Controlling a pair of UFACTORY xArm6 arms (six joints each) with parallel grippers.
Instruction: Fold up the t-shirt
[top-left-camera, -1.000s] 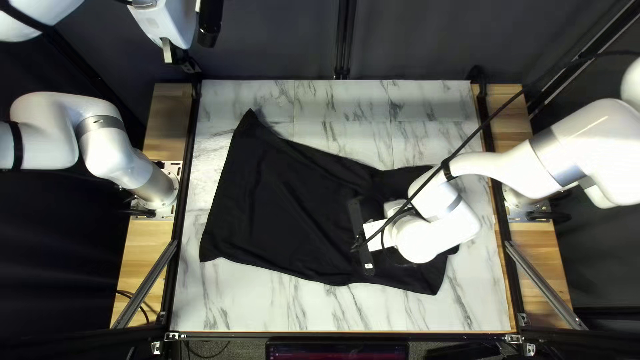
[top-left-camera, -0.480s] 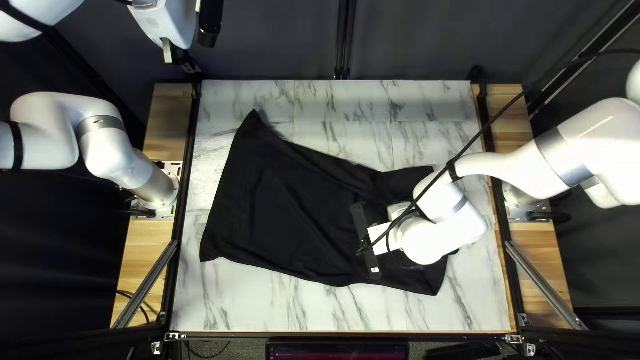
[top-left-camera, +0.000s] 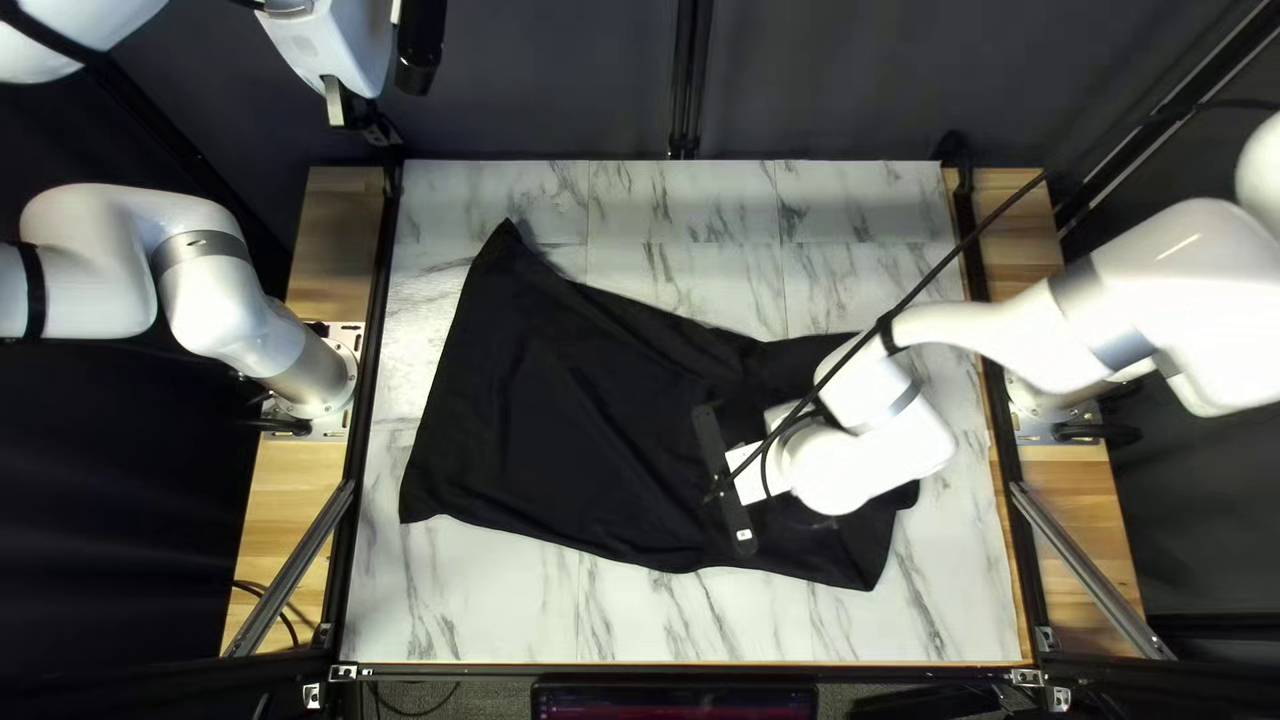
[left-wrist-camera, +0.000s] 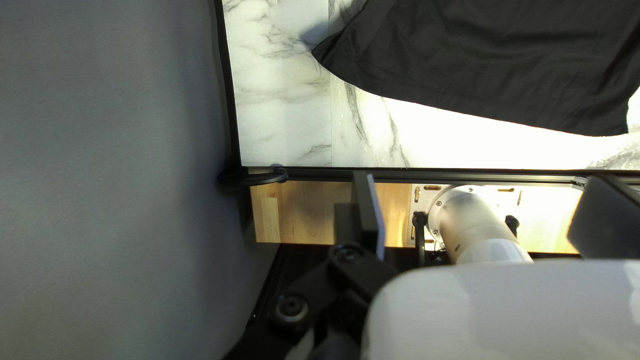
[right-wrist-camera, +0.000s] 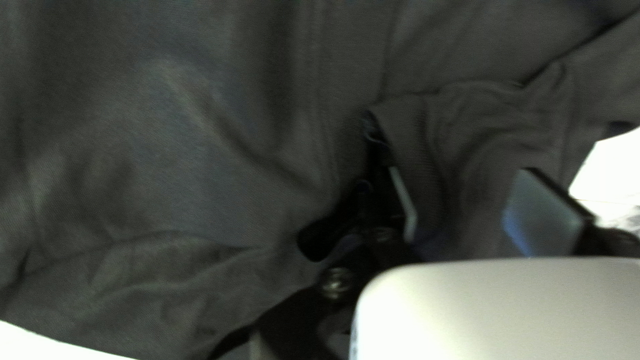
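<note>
A black t-shirt (top-left-camera: 534,400) lies spread across the table, its wide end at the left of the top left view and its bunched narrower end under my right arm. My left gripper (top-left-camera: 350,115) hangs high beyond the far left table corner. In its wrist view the left gripper (left-wrist-camera: 483,179) is open with nothing between its fingers, the shirt (left-wrist-camera: 493,67) lying well ahead. My right gripper (top-left-camera: 755,474) is over the shirt, fingertips hidden from above. In its wrist view the right gripper (right-wrist-camera: 460,171) stands open, one finger beside a folded edge of the shirt (right-wrist-camera: 167,167), with unpinched cloth between the fingers.
Marble-patterned table (top-left-camera: 467,600) shows around the shirt. Dark rails (top-left-camera: 363,440) edge it, with wooden side boards (top-left-camera: 274,534) outside them. A black cable (top-left-camera: 934,274) runs along my right arm. The left arm's base (left-wrist-camera: 470,227) shows beneath the left gripper.
My right gripper has shifted slightly right, then back left over the shirt. The shirt's far corner has moved a little to the right. My left arm has not moved.
</note>
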